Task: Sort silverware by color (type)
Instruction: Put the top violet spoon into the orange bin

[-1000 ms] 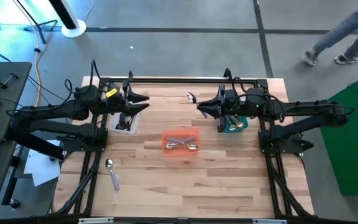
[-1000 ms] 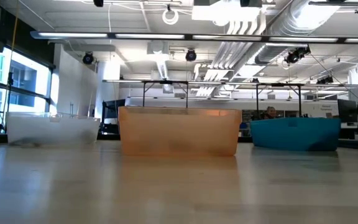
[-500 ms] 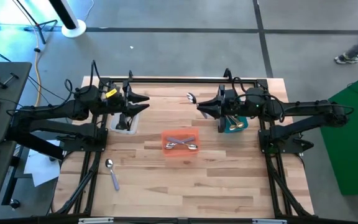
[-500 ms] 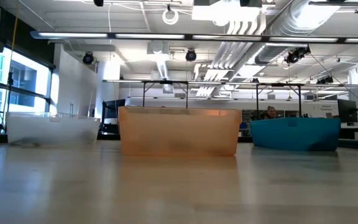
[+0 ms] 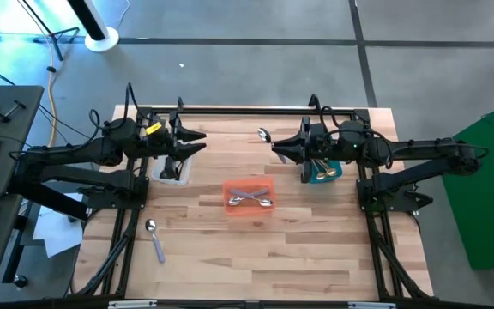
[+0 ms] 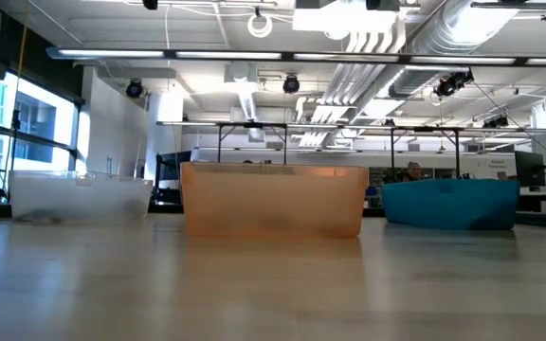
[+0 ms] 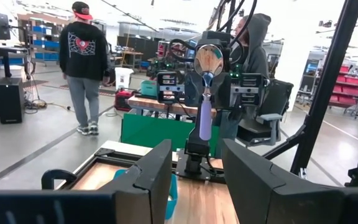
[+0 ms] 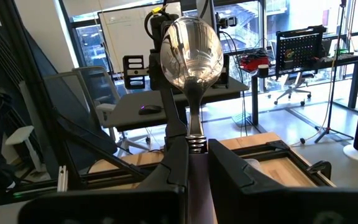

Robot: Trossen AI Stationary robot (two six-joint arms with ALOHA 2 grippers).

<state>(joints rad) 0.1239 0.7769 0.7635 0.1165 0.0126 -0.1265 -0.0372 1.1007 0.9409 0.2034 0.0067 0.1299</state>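
My right gripper [image 5: 274, 151] hovers over the far middle of the table, pointing left, shut on a silver spoon [image 5: 263, 134] with a pale lavender handle. My left gripper [image 5: 202, 142] faces it from the left, open and holding nothing. The left wrist view shows that spoon [image 7: 207, 62] standing up from the right gripper. Silver spoons [image 5: 249, 199] lie in the orange bin [image 5: 228, 204]. One more lavender-handled spoon [image 5: 153, 238] lies flat on the table near the left front. The low view shows no gripper. My right gripper pinches the spoon's handle [image 8: 195, 147] between its two fingers [image 8: 178, 168], which lie across it. The fingers come level from the table's right. The bowl [image 8: 191, 50] sticks up above the fingertips, and the spoon is lifted clear of the table.
A clear bin [image 5: 171, 172] sits under my left arm and a teal bin [image 5: 325, 174] under my right arm. In the low view they stand in a row: clear [image 6: 79, 196], orange [image 6: 273, 201], teal [image 6: 450, 205]. People stand in the room beyond the table [image 7: 84, 56].
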